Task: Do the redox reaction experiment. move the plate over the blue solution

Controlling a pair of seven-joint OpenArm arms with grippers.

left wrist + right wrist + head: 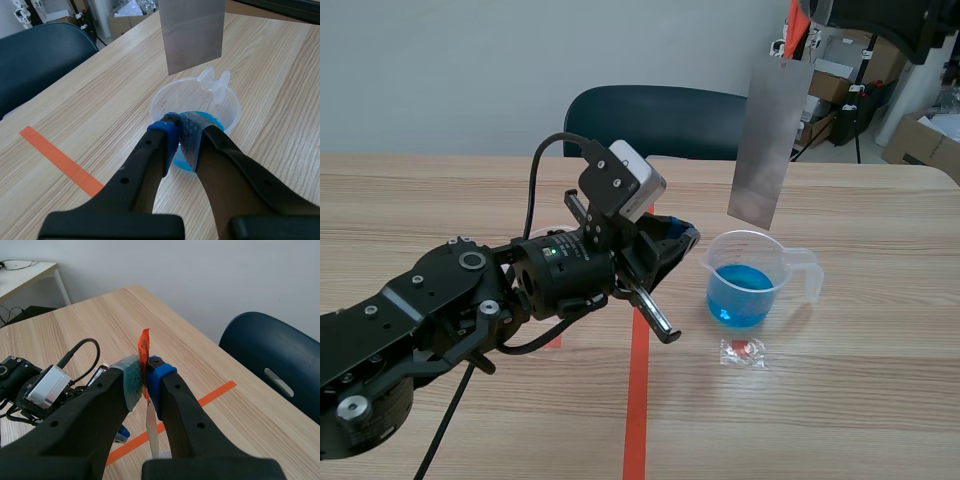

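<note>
A grey metal plate hangs upright from my right gripper, which is shut on the orange tab at the plate's top. In the right wrist view the gripper pinches that orange tab, and the plate shows edge-on below. The plate's lower edge hangs just above the far rim of a clear beaker of blue solution. My left gripper is shut on nothing, its tips just left of the beaker.
A small clear packet with a red piece lies in front of the beaker. A dark blue chair stands behind the table. Boxes and clutter sit at the back right. My left arm fills the table's near left.
</note>
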